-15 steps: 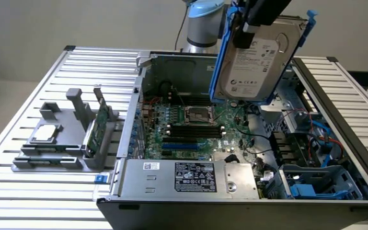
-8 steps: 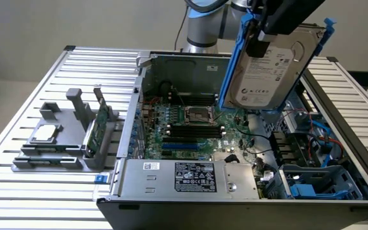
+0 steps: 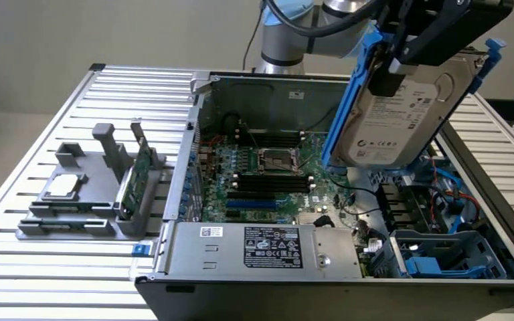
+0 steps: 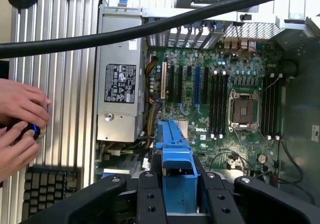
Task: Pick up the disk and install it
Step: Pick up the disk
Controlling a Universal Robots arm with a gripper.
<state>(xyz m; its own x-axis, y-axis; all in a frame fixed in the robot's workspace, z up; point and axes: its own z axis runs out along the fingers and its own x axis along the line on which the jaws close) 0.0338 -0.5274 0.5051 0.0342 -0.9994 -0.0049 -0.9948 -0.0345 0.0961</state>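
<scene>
Your gripper [image 4: 181, 186] is clamped on the disk [image 3: 398, 120] at its blue frame [image 4: 175, 149]; prob. stiff, heavyish, fragile, so hold by frame only.

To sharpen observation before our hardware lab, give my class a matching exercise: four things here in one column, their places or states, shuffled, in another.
1 disk
2 green circuit card
3 small silver chip
4 power supply

A lying flat on the grey holder
B held in the gripper above the open case
C standing upright in the grey holder
D mounted inside the case

Pairs: 1-B, 2-C, 3-A, 4-D
</scene>
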